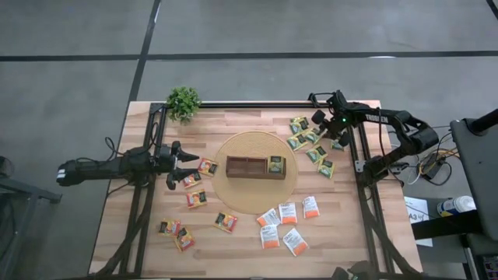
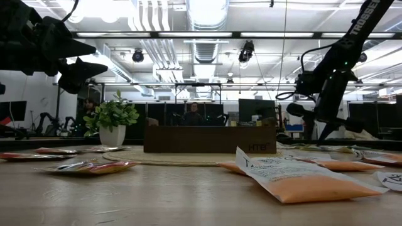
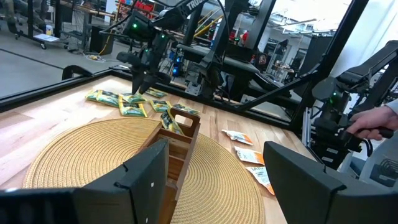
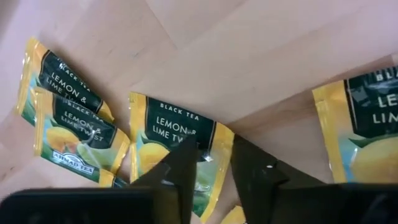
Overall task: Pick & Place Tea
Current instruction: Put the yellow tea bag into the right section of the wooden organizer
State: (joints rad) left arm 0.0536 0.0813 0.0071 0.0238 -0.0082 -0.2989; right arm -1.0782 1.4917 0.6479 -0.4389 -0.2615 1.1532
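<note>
Tea sachets lie flat on the table in three groups: green-yellow ones [image 1: 299, 141] at the far right, white-orange ones [image 1: 288, 222] near the front, yellow-red ones [image 1: 196, 198] at the left. My right gripper [image 4: 214, 158] points steeply down over the green-yellow group. Its fingers are a narrow gap apart, either side of the edge of one green-yellow sachet [image 4: 168, 134]. The brown divided box [image 1: 255, 166] rests on a round woven mat [image 1: 253, 194], with one green-yellow sachet [image 1: 275, 164] in its right end. My left gripper [image 1: 183, 163] waits open and level, left of the mat. My right gripper comes from above, slanting down, with its fingertips [image 4: 186, 155] low over one edge of a green-yellow sachet [image 4: 217, 140] that lies flat on the wood. I cannot tell whether the tips touch it.
A small potted plant [image 1: 184, 102] stands at the table's far left corner. Black frame rails [image 1: 366, 194] run along the table's left, right and far sides. In the left wrist view a person's hand [image 3: 373, 121] shows beyond the table's right side.
</note>
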